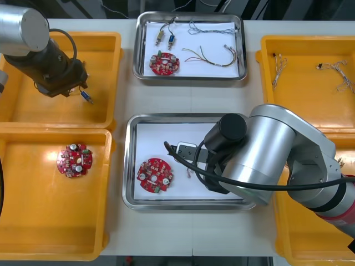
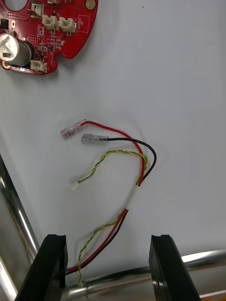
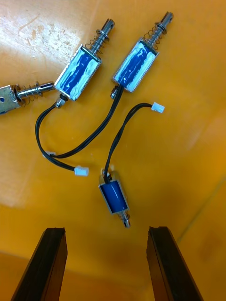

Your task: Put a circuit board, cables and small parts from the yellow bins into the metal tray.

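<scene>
While I judge the step: board and cable lie in the near tray point(image 1: 128, 166), small parts do not; I read this as cable drop done, part pick opening.
Right gripper point(image 2: 108, 240): over the tray's right half, fingers spread wide, holding nothing.
Cable point(image 2: 141, 162): loose on the tray's white liner, its tail running between those fingers to the tray rim, its plugs toward the board.
Board point(image 1: 155, 175): inside the tray, left of the cable and apart from it.
Left gripper point(image 3: 106, 230): over the bin point(image 1: 33, 111) far left of the tray, fingers apart, empty.
Small part point(image 3: 114, 197): on that bin's floor, just ahead of the gap between the left fingers; its black lead curls away toward two larger parts beyond.
Next move, left: I'd go straight down, straddle the blue body, close across it and keep clear of the lead.
Next move, right: I'd lift off the tray without snagging the cable tail, leaving room for the part.
</scene>
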You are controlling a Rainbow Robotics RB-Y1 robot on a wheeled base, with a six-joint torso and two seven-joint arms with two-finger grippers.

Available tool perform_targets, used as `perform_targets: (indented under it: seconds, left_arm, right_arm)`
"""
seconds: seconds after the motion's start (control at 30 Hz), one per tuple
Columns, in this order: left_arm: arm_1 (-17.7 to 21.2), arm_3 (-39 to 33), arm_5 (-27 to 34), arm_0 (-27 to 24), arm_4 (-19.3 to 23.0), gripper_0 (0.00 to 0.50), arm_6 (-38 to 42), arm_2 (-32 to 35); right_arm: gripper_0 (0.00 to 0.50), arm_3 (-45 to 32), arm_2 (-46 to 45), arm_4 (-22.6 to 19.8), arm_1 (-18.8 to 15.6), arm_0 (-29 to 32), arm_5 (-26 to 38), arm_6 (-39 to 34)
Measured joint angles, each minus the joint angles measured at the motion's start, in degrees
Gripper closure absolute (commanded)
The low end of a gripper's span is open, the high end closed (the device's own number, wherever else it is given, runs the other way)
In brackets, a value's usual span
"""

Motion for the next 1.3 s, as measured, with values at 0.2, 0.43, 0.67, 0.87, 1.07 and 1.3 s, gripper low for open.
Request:
perform_targets:
  seconds: [0.2,0.43,0.67,0.87,1.07,1.3]
  left_arm:
    - [-0.1,3.2,-5.8,0.0,-0.4,0.0,0.0,-2.0]
    - [-0.3,6.0,-9.5,-0.1,-0.4,0.0,0.0,-4.4]
    - [-1.1,7.7,-12.5,-0.1,-0.4,0.0,0.0,-6.8]
    - [-1.3,8.0,-12.7,-0.1,-0.6,0.0,0.0,-7.0]
    - [-1.4,8.0,-12.7,-0.1,-0.8,0.5,0.0,-7.0]
    - [-1.5,8.0,-12.7,-0.1,-0.8,0.5,0.0,-7.0]
  right_arm:
    - [0.0,-5.9,-3.8,0.0,0.0,0.1,6.8,0.0]
    - [0.0,-14.4,-12.5,0.1,-0.1,1.4,8.4,0.0]
    - [0.0,-18.8,-26.6,-7.6,-2.7,5.5,8.4,0.0]
    - [0.0,-18.8,-42.6,-16.8,-5.8,10.1,8.5,0.0]
    - [0.0,-17.2,-56.1,-23.3,-7.4,12.8,8.5,-0.6]
    - [0.0,-12.1,-64.2,-26.5,-8.4,12.9,8.5,-2.5]
